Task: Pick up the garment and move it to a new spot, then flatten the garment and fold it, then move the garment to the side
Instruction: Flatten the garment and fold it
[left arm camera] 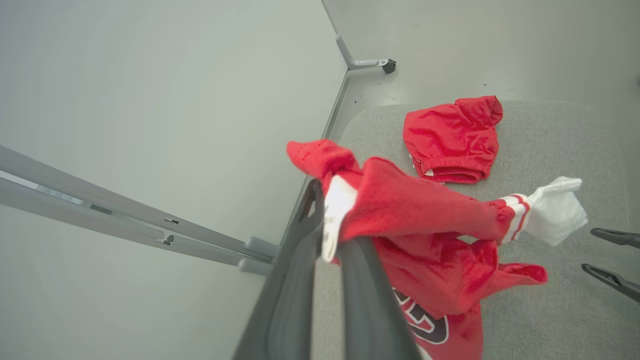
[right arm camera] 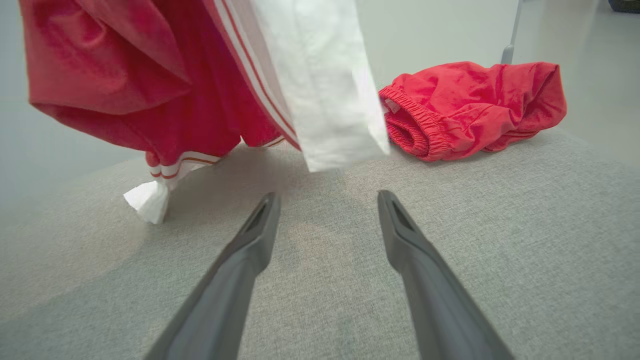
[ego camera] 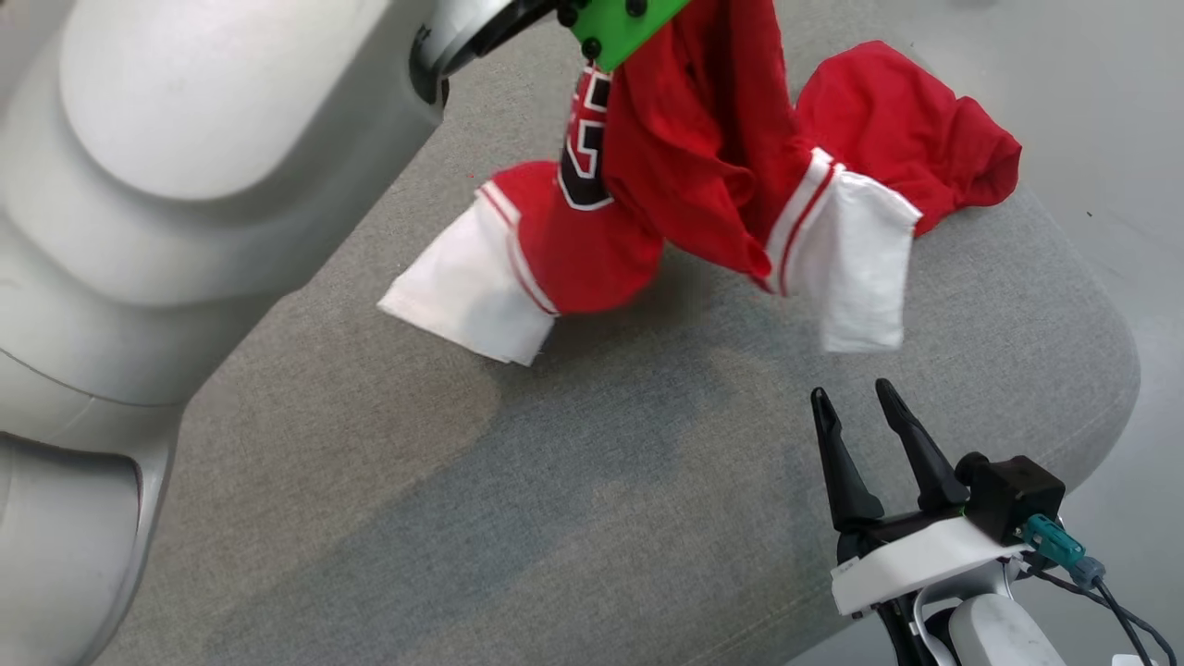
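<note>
The left tool point(left arm camera: 327, 227), fingertips buried in cloth, pinched the shirt point(ego camera: 703, 139), lifted partly off the desk point(ego camera: 555, 509); the right tool point(ego camera: 851, 393) hovered near right, jaws apart, empty.

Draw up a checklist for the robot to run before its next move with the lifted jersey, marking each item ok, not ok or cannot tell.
1. Left gripper shut on the jersey: ok, cloth is pinched between its fingers.
2. Jersey lifted off the cushion: not ok, one white sleeve lies on it.
3. Right gripper open and holding nothing: ok, it hovers over the cushion.
4. Jersey apart from the shorts: cannot tell, the other sleeve hangs in front of them.
5. Bare cushion to lay it on: ok, a broad grey area beside the right gripper.
6. Jersey flat: not ok, it hangs bunched.
</note>
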Robot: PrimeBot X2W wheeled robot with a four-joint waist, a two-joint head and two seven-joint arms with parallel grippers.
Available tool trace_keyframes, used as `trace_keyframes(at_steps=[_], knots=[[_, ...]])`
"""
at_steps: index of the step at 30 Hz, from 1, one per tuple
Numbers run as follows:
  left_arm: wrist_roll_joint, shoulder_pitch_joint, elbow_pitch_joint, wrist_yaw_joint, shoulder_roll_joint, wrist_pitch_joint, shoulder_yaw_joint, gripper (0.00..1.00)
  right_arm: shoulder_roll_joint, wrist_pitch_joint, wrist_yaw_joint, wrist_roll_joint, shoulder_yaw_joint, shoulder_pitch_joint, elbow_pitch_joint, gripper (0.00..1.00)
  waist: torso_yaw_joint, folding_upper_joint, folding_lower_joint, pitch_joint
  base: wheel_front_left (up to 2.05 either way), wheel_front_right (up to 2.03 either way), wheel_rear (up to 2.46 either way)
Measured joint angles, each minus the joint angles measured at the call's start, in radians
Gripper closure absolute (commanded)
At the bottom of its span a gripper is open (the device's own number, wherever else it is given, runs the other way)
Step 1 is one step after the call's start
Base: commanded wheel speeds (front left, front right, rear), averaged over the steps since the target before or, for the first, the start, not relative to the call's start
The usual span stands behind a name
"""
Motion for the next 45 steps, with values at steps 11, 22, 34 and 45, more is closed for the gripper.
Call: trace_keyframes(at_steps=[11,22,34,45], knots=[[0.069,0.358,-0.115,0.112,0.150,-0.258,-0.042,1.00,0.000,0.000,0.000,-0.018,-0.010,0.014,-0.003,0.00,0.041,0.0000,0.0000,-0.004,0.00,0.00,0.00],[0.036,1.069,-0.396,0.565,0.361,-0.644,0.132,1.00,0.000,0.000,0.000,-0.099,-0.062,0.036,0.000,0.00,0.144,0.0000,0.0000,0.006,0.00,0.00,0.00],[-0.027,1.371,-0.213,0.584,0.156,-1.020,0.132,0.00,0.001,0.000,0.000,-0.222,-0.083,0.041,-0.005,0.00,0.344,-0.0001,0.0000,0.002,0.00,0.00,0.00],[-0.108,1.449,-0.205,0.545,0.170,-1.057,0.185,0.00,0.001,0.000,0.000,-0.242,-0.089,0.068,-0.012,0.00,0.403,0.0000,0.0000,-0.011,0.00,0.00,0.00]])
